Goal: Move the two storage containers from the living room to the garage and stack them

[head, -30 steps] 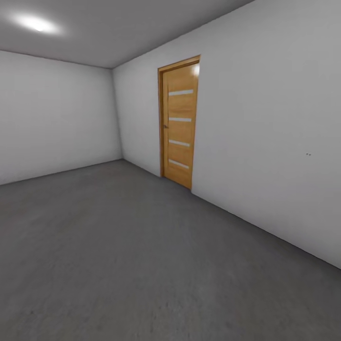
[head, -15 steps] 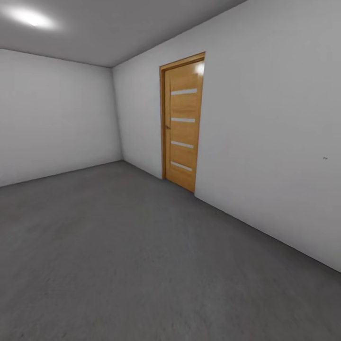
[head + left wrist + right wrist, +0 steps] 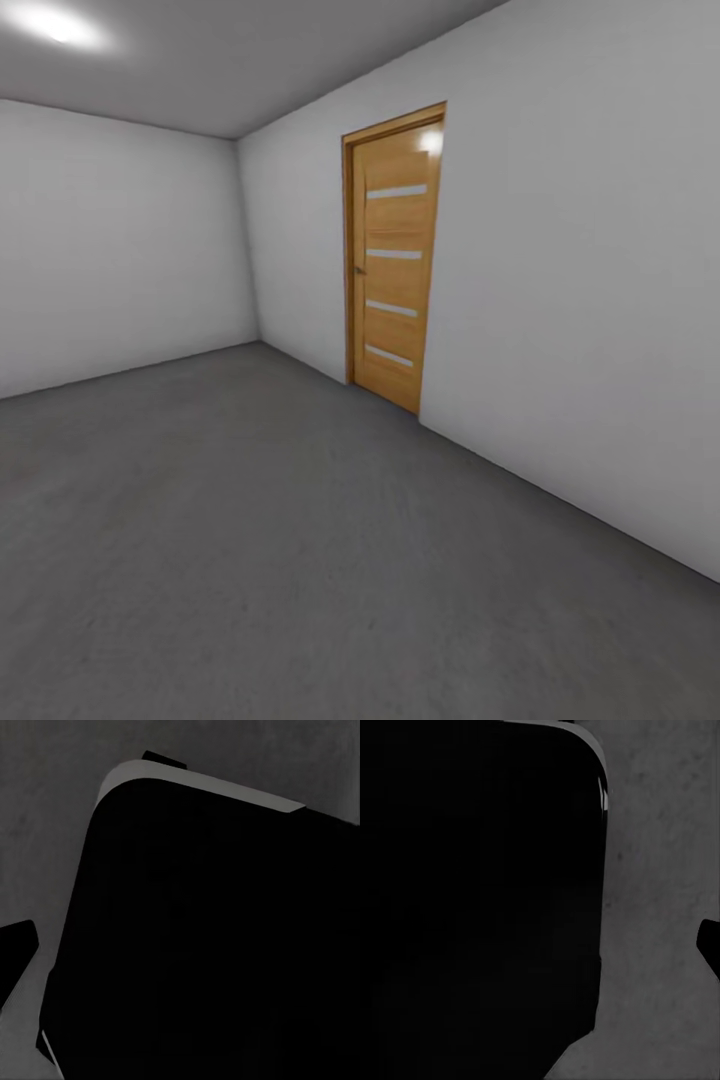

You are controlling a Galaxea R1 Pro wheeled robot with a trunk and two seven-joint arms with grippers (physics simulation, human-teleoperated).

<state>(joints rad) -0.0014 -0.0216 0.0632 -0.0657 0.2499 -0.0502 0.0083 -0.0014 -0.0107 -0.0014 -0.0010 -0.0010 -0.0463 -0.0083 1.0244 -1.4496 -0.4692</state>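
Here, dark concrete floor [image 3: 250, 560] meets a closed wooden door [image 3: 393, 265].

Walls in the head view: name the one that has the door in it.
The right-hand wall: the honey-brown door with pale strips sits in it. The far wall is blank.

A black rounded body [image 3: 210, 945] hides most of the floor [image 3: 45, 810] in the left wrist view, cut off by frame edges. Same in right wrist view. Ceiling light [image 3: 50, 22] cropped.
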